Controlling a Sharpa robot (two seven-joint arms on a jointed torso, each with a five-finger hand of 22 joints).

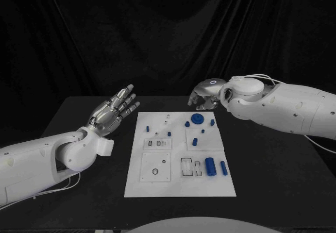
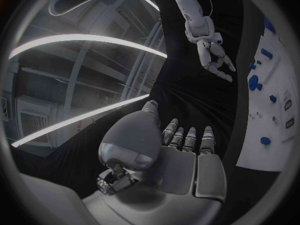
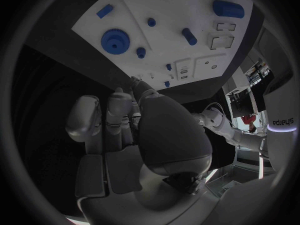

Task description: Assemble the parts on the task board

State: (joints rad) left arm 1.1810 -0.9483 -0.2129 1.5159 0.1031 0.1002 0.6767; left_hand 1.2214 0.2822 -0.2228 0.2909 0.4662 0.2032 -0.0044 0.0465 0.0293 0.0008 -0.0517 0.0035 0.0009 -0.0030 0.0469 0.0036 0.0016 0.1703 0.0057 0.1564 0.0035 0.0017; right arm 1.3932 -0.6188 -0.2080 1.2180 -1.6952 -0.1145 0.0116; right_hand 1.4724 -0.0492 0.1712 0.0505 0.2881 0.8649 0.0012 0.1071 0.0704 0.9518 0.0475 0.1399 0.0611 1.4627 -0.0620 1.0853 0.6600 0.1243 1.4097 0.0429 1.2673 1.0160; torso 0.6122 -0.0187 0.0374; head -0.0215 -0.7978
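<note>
The white task board [image 1: 178, 182] lies in the middle of the table. On it are a blue gear [image 1: 197, 117], several small blue pegs such as one at the left [image 1: 147, 128], and a thick blue cylinder [image 1: 209, 166] beside a thinner one [image 1: 223, 168]. My left hand [image 1: 112, 112] hovers left of the board with its fingers straight and apart, holding nothing. My right hand [image 1: 205, 98] hangs just beyond the board's far edge, fingers loosely bent and empty. The right wrist view shows the board [image 3: 187, 45], the gear [image 3: 114, 41] and the thick cylinder [image 3: 228, 8] beyond my right hand [image 3: 125, 125].
The board has rectangular recesses [image 1: 189, 166] and round holes [image 1: 155, 171] in its near half. Black table [image 1: 280, 174] surrounds it on all sides. The left wrist view shows my left hand [image 2: 181, 155], the board [image 2: 275, 150] and my right hand [image 2: 212, 55].
</note>
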